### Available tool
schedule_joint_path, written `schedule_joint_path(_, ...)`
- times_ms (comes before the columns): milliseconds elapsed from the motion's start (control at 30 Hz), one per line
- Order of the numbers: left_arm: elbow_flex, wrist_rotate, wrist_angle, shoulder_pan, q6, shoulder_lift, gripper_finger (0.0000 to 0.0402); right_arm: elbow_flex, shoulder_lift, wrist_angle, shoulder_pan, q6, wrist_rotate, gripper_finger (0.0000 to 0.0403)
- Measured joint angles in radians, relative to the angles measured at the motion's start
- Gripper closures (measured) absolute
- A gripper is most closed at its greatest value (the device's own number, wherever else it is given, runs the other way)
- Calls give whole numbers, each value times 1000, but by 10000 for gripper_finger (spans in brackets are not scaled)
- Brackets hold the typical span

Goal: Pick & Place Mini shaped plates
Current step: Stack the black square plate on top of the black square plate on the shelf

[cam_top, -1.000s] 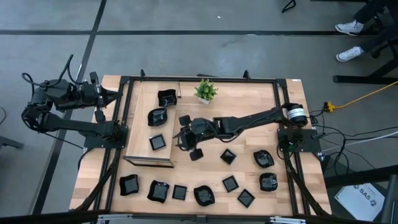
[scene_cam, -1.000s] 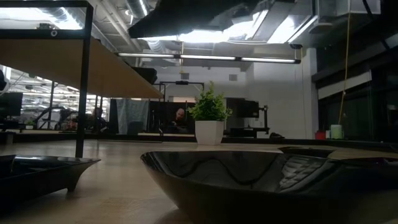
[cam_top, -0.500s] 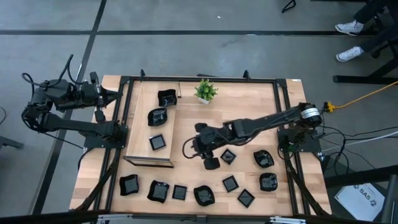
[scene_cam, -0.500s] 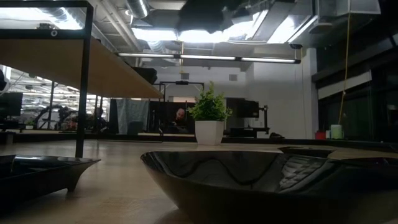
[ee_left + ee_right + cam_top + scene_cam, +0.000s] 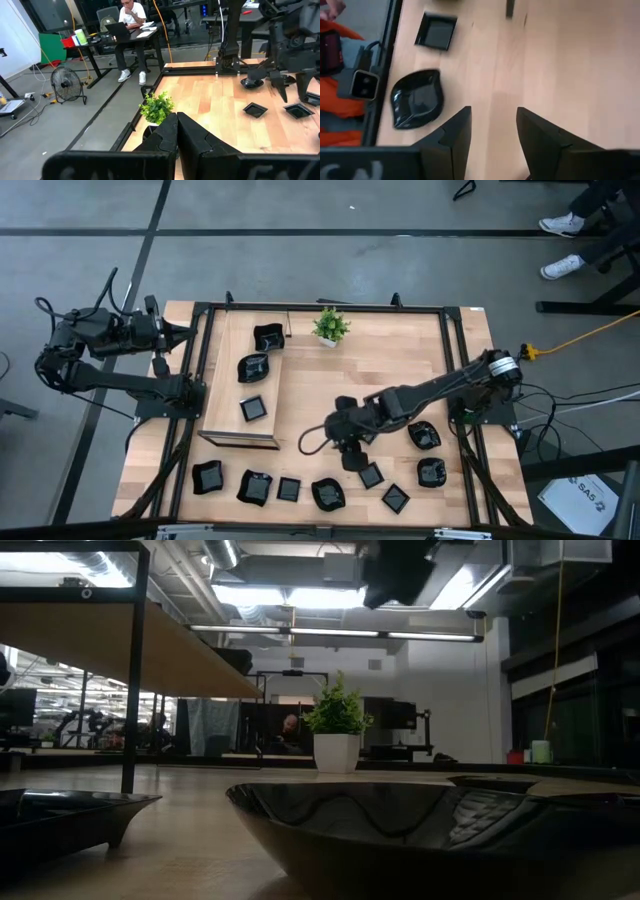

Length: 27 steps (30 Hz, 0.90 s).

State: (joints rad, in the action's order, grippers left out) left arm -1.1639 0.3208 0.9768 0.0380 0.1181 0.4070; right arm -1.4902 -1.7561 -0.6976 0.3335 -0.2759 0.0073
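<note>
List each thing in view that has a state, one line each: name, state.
Left gripper: shut, empty, parked off the table's left edge.
Right gripper: open, empty, above the table.
Raised board: holds three mini plates.
Square plate: flat on the table, just ahead of the right gripper.
Potted plant: upright.

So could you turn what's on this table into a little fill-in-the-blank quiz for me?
1. The right gripper is over the table with its fingers ____.
2. The left gripper waits off the table's left edge, fingers ____.
3. The raised wooden tray holds ____ black plates.
4. The plant stands in a ____ pot.

Missing words: open; shut; three; white
</note>
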Motion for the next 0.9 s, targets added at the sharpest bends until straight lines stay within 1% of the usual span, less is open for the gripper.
schedule_joint_path(100,0,0,0,0,0,0,398,2,0,-42,28,-74,15,246)
schedule_joint_path(267,0,0,0,0,0,0,398,49,1,-89,66,-201,108,247)
schedule_joint_path(500,0,0,0,0,0,0,398,140,1,-90,91,-364,151,247)
schedule_joint_path(700,0,0,0,0,0,0,398,250,1,-73,119,-477,182,247)
schedule_joint_path(900,0,0,0,0,0,0,398,364,1,51,126,-519,185,247)
